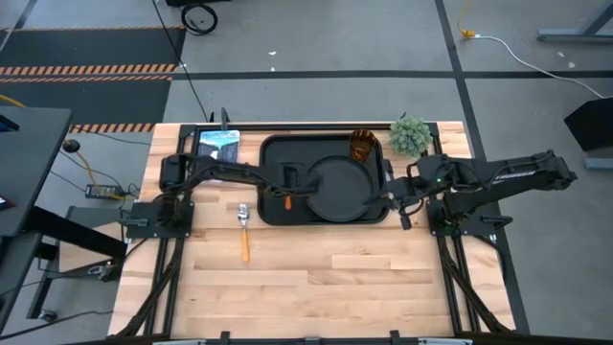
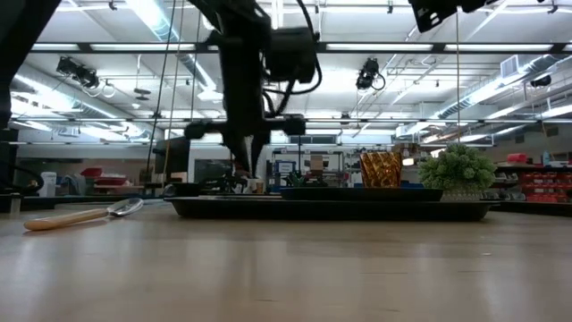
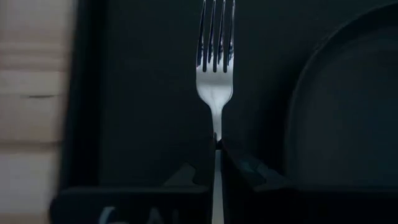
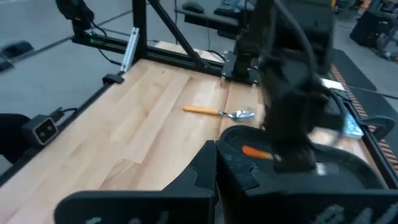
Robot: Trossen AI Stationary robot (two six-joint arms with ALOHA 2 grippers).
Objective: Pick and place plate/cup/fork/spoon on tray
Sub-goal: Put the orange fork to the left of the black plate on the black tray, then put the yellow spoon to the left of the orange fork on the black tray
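Wooden table [image 1: 316,278] carries tray [image 1: 276,153] at far centre. Left gripper [image 3: 217,163] clamps fork [image 3: 215,68] over tray, left of plate [image 1: 335,187]. Right gripper [image 4: 216,163] pressed closed, empty, near tray's right edge. Spoon [image 1: 243,230] lies left of tray.

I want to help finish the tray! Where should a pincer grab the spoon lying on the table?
Grab the spoon by its orange handle, around the middle, coming straight down from above. It lies flat on the bare wooden table, just off the tray, with nothing beside it. The handle is long, straight and thin, so the fingers can close across it; the rounded metal bowl would likely slip.
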